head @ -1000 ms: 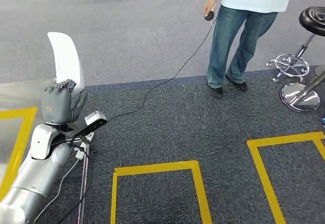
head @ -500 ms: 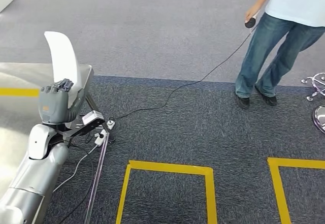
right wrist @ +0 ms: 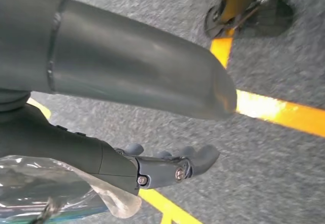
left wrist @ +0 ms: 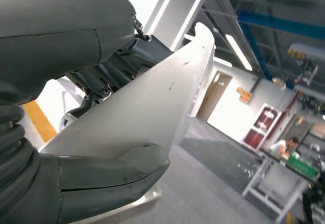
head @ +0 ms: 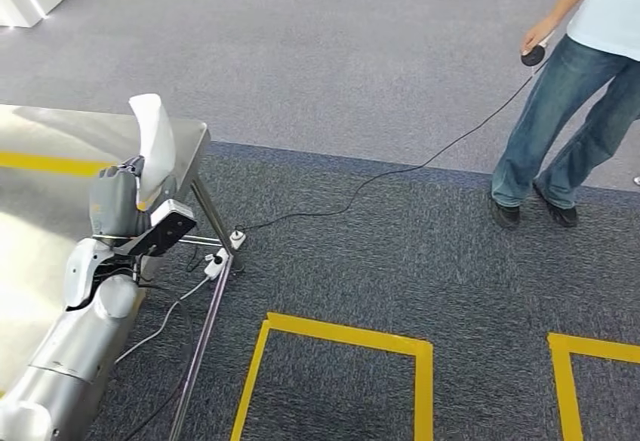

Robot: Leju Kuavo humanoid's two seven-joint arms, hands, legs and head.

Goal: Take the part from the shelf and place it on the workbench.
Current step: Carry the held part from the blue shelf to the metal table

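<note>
The part [head: 154, 141] is a white, curved, shell-like piece. My left hand [head: 117, 201] grips its lower end and holds it upright above the far right corner of the shiny metal workbench [head: 68, 136]. In the left wrist view the part [left wrist: 153, 107] lies between the thick thumb [left wrist: 107, 183] and the darker fingers [left wrist: 115, 71]. My right hand [right wrist: 134, 76] hangs over the carpet with its fingers apart and nothing in it.
A person in jeans [head: 573, 111] stands at the far right holding a black device [head: 534, 56]; its cable [head: 392, 173] runs across the carpet to a power strip [head: 219, 259] by the workbench leg [head: 211, 216]. Yellow tape squares [head: 343, 339] mark the floor ahead.
The camera has turned left, so the workbench fills more of the left side and the person has slid right. My left hand still holds the part, now over the bench corner.
</note>
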